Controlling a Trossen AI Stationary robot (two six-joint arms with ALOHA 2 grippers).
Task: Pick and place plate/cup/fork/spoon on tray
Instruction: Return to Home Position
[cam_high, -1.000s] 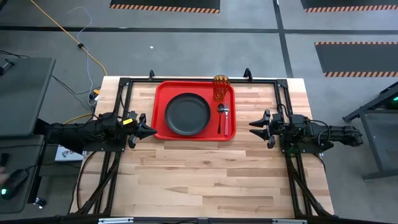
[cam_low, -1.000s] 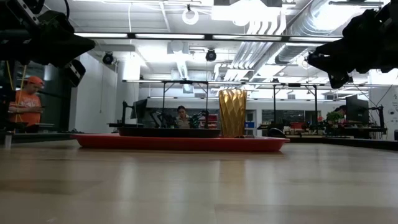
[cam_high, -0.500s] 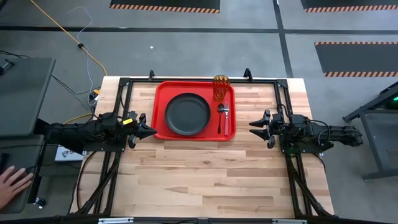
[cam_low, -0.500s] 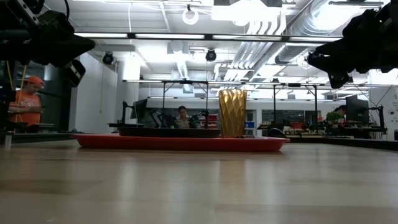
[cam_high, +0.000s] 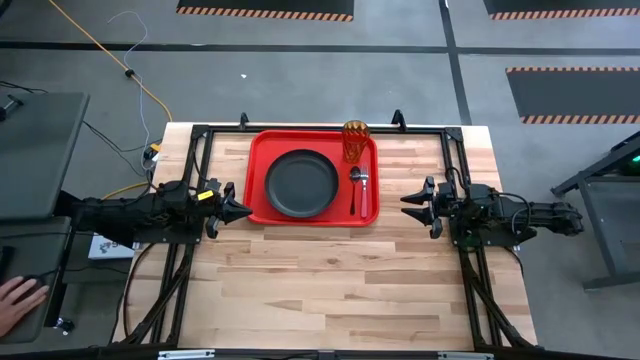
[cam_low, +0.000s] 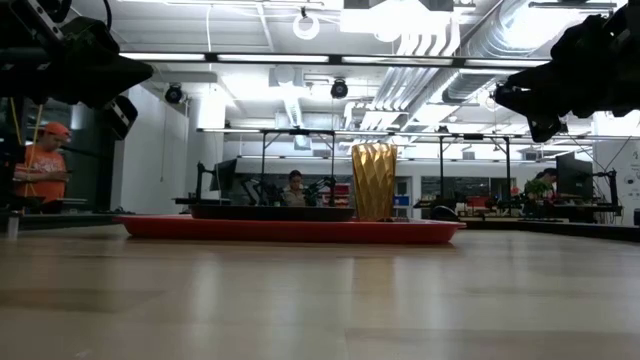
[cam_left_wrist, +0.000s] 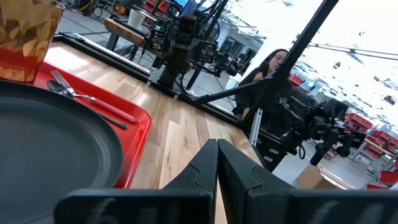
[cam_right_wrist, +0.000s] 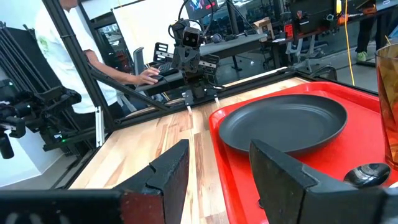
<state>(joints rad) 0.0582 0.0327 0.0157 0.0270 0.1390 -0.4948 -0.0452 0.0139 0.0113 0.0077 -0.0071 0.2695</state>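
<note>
The red tray (cam_high: 258, 170) lies at the table's far middle. The black plate (cam_high: 301, 183) rests flat on its left part. The amber cup (cam_high: 355, 141) stands upright in its far right corner. The dark spoon (cam_high: 352, 190) and the fork (cam_high: 364, 186) lie side by side on the tray right of the plate; the fork's tines (cam_left_wrist: 59, 78) point toward the cup. My left gripper (cam_high: 240, 210) hovers shut just left of the tray. My right gripper (cam_high: 408, 204) hovers open and empty right of the tray.
A black metal frame (cam_high: 200, 135) runs along the table's left, far and right edges. Bare wood (cam_high: 320, 290) stretches from the tray to the near edge. A person's hand (cam_high: 15, 300) shows off the table's near left, and people sit beyond the table (cam_right_wrist: 68, 37).
Both arms and all the things on the tray have kept still. A person's hand has come into view off the table's near left side.
</note>
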